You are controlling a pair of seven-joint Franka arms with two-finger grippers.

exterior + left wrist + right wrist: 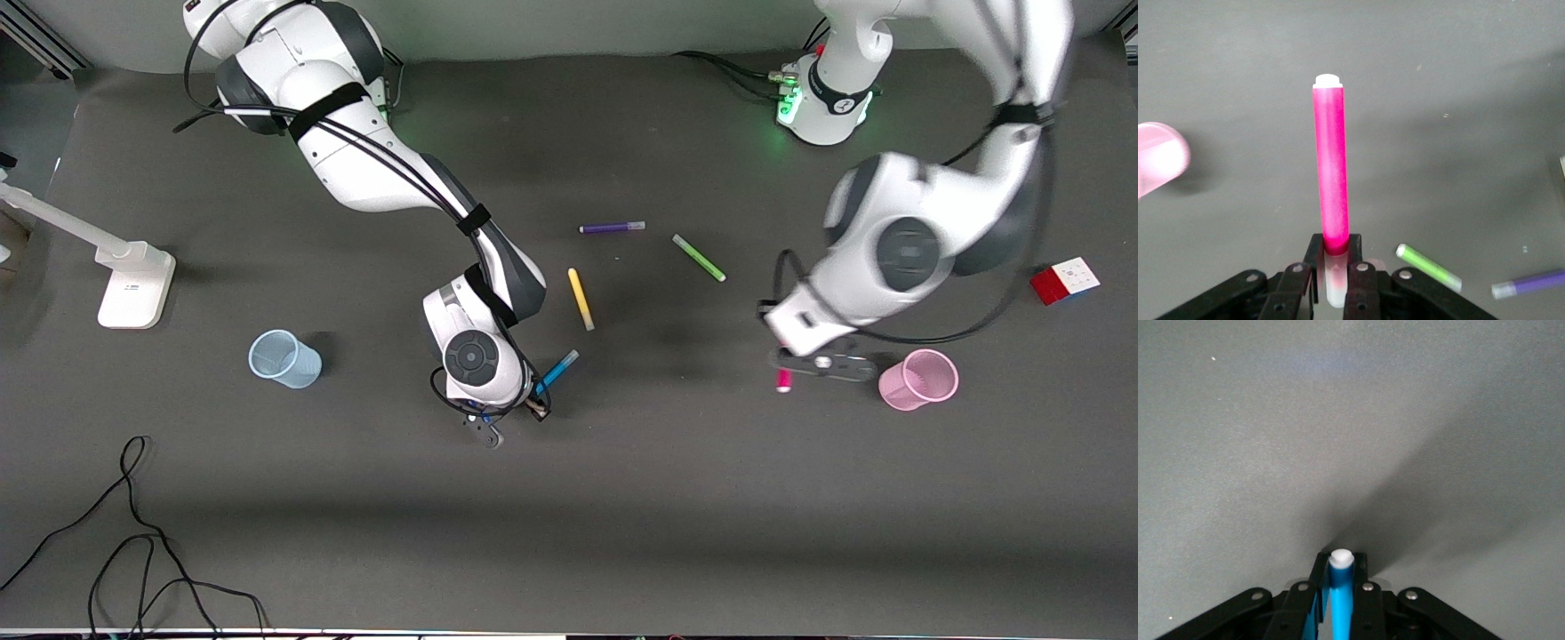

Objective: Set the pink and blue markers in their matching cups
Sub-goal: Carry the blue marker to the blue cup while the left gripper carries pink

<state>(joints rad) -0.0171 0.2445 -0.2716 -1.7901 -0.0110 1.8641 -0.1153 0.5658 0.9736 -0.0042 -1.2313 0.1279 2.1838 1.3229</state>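
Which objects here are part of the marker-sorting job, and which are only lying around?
For the job:
- pink marker, in left gripper
- blue marker, in right gripper
- pink cup
- blue cup

Lying about:
- purple marker
- green marker
- yellow marker
- cube

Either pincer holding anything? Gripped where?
Left pincer holds the pink marker by its pale cap end. Right pincer holds the blue marker near one end.

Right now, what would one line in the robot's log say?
left gripper: holds pink marker beside pink cup | right gripper: holds blue marker | blue cup: empty
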